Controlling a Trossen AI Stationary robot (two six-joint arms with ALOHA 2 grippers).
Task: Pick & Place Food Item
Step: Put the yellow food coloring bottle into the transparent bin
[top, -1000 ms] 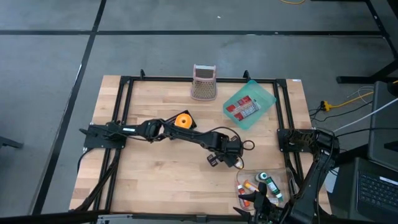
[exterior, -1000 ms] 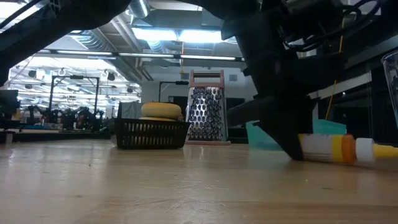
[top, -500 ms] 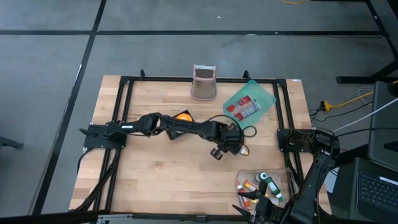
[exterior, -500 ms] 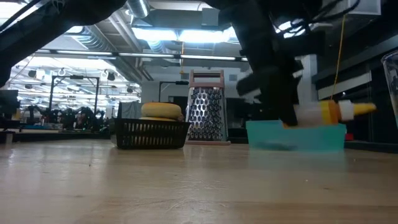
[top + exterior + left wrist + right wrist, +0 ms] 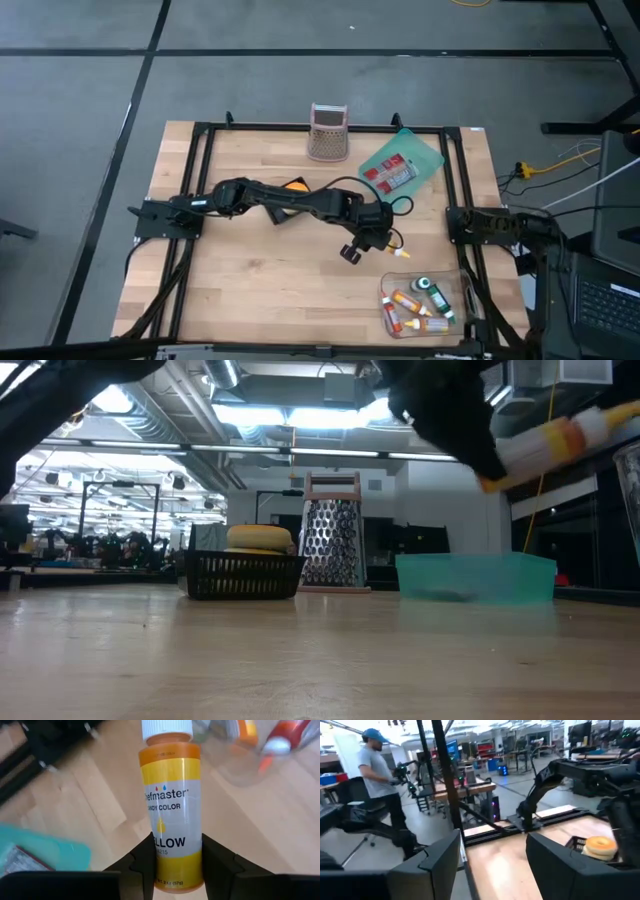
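A yellow food-colour bottle with a white cap hangs above the middle right of the table, and my left gripper is shut on it. From above, the bottle sticks out of the left gripper toward the near right. In the low view the bottle is high up and tilted. My right gripper is open with nothing between its fingers. It points level across the table from the right side. My left gripper pinches the bottle's lower body, near its base, between its two fingers, one on each side. The fingers slant down from above. The bottle is lifted clear of the table and tilted, with its capped end higher.
A clear tub with several small bottles stands at the near right corner. A teal tray holding a red packet and a metal grater stand at the far edge. A black basket with a bun is left of centre. A person shows in the room beyond.
My left gripper has risen with the yellow bottle. The bottle lay on the table, then hung level, and is now high with its capped end tipped up. My right gripper has gone from over the clear tub up and toward the table's right edge, out of the high view.
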